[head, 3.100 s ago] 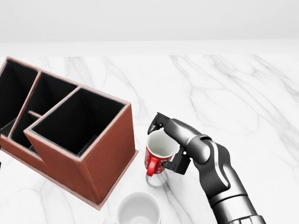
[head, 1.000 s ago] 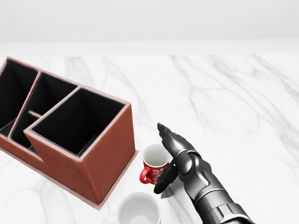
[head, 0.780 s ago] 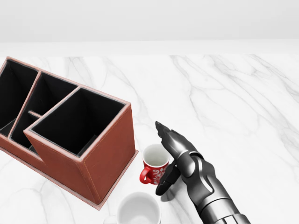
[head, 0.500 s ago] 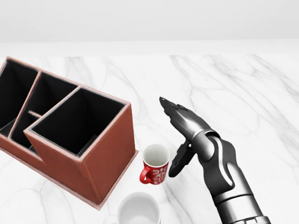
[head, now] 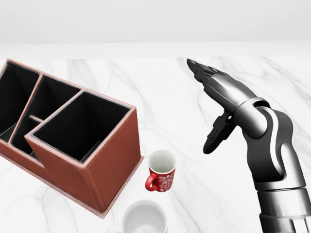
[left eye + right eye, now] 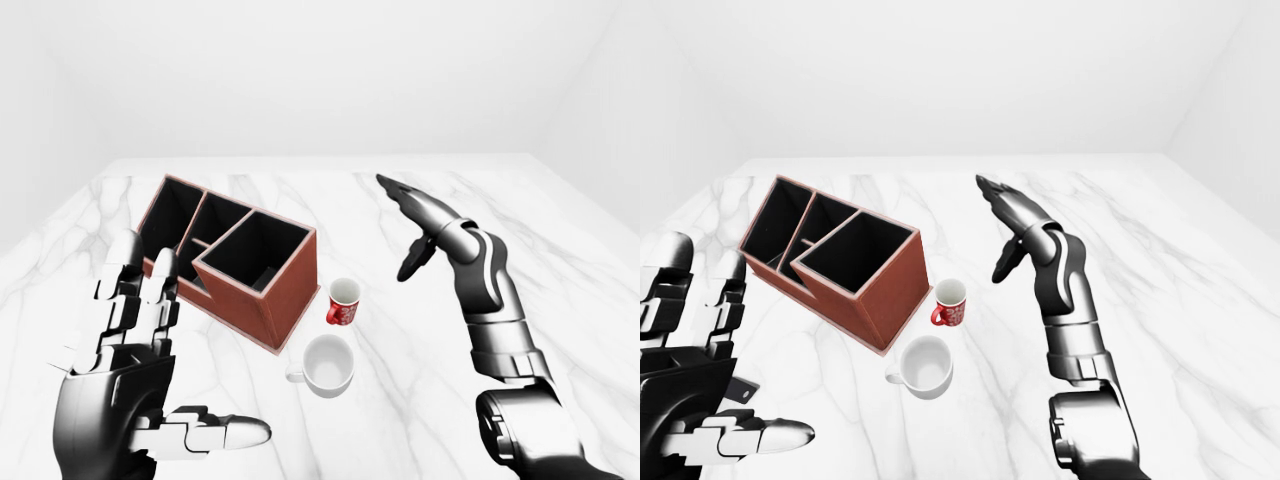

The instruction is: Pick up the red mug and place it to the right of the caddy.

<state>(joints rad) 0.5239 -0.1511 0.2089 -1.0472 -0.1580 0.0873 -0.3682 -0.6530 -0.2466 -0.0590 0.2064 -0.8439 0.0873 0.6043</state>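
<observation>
Red mug (image 5: pixel 161 171) stands just right of caddy (image 5: pixel 73 141) at lower centre, right hand (image 5: pixel 221 104) spread wide and empty up right, so placing looks done; next just clear away.

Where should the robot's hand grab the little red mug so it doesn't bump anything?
Probably round the small red patterned mug body, coming from the head view's right. It stands upright, its handle points left toward the brown leather caddy, and the white mug sits just below. The open right hand has free marble there.

Right hand (image 5: pixel 221 97) lets go of red mug (image 5: pixel 162 171), fingers spread, lifts up-right, now well apart from mug.
</observation>
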